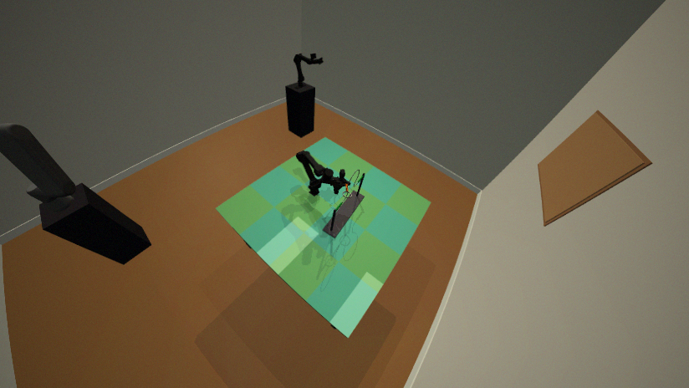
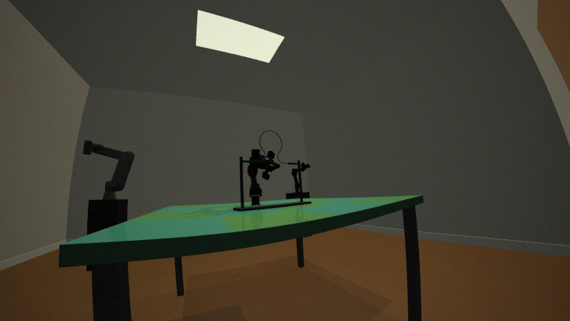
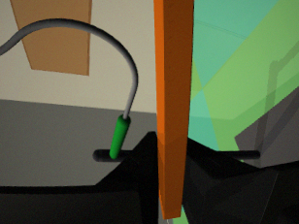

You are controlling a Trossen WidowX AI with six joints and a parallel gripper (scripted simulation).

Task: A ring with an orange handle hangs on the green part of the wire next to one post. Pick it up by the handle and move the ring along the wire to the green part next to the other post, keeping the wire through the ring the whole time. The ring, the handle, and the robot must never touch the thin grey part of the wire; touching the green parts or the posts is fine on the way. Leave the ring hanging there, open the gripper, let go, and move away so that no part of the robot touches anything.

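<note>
The plinth [image 1: 300, 113] is seen at the far side, with a small black arm [image 1: 299, 69] mounted on top.

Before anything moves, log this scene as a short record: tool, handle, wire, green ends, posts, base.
tool: shut on the orange handle
wire: thin, grey, rising in a tall loop between the posts
green ends: one beside each post
posts: two, black, upright
base: dark flat plate on the checkered table
</note>
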